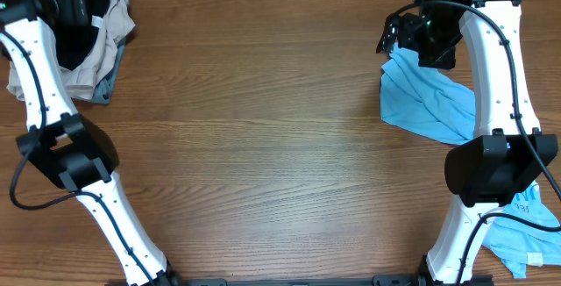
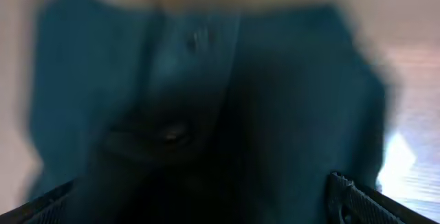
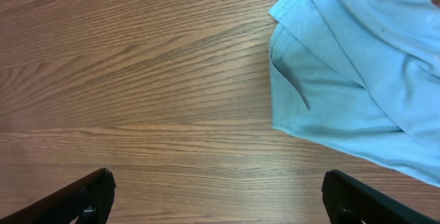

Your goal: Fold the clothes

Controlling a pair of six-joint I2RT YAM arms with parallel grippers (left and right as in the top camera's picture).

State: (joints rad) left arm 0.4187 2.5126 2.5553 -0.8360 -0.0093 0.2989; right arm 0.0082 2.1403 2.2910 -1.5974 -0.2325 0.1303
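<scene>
The right tool [image 3: 216,183], spread wide and holding nothing, should pinch the blue garment's [image 3: 344,73] loose edge at the desk's [image 3: 137,80] far-right corner; the left tool [image 2: 199,196], open over dark cloth [image 2: 206,80], grips nothing.

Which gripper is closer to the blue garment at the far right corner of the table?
Right. The right gripper hangs open by the blue garment's far edge; the left gripper is across the table, over the beige and dark clothes pile.
</scene>
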